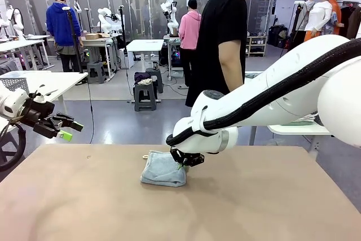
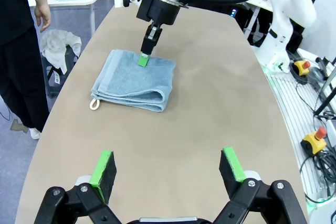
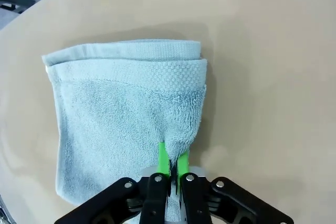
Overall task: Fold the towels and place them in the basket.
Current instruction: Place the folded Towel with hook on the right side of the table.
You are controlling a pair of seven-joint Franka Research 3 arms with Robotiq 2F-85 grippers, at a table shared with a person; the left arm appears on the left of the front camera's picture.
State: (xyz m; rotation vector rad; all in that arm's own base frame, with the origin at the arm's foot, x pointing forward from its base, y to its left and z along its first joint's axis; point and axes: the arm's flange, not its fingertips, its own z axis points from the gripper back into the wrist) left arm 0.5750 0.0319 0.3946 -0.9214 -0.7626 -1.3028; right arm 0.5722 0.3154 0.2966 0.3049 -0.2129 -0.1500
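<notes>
Folded pale grey-blue towel point(image 1: 162, 170), flat on the counter point(image 1: 79, 207) near its middle, slightly toward the far side. Pinched at its right edge between the clenched pads of the right end effector point(image 3: 170, 157), the rest of the cloth spreading away to that arm's left. Long axis hard to judge, near square. Left end effector point(image 2: 168, 166) released, jaws wide, well apart at the counter's left side. Right arm plainly the nearer.

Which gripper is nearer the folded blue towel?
Right. The right gripper is shut on an edge of the towel; the left gripper hangs open, well apart from it.
</notes>
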